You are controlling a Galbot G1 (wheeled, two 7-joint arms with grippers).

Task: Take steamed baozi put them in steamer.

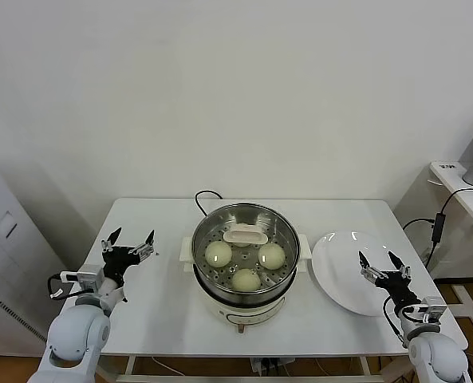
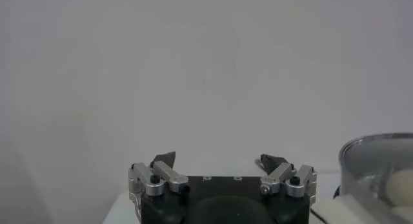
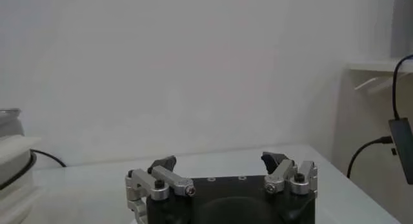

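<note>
Steamer (image 1: 246, 271) stands at table centre, toward the near edge; shiny steel pot on a white base, black cord (image 1: 205, 197) running off its far side. Clear lid on.

Inside, on the perforated tray: three steamed baozi visible. One at left (image 1: 218, 254), one at right (image 1: 272, 255), one at near side (image 1: 246, 280). They sit close together, left and right ones just beside the near one. On top of the lid is a white oblong handle.

White plate (image 1: 349, 273) lies just right of the steamer, nothing on it.

Left gripper (image 1: 128, 242) hovers above the table's left part, well apart from the steamer, fingers spread wide, holding nothing. Left wrist view confirms: both fingertips far apart, steamer rim (image 2: 381, 173) at the edge of view.

Right gripper (image 1: 381, 264) hangs over the right part of the plate, fingers wide apart, holding nothing. Right wrist view shows the same wide spread over the table (image 3: 213, 167)
</note>
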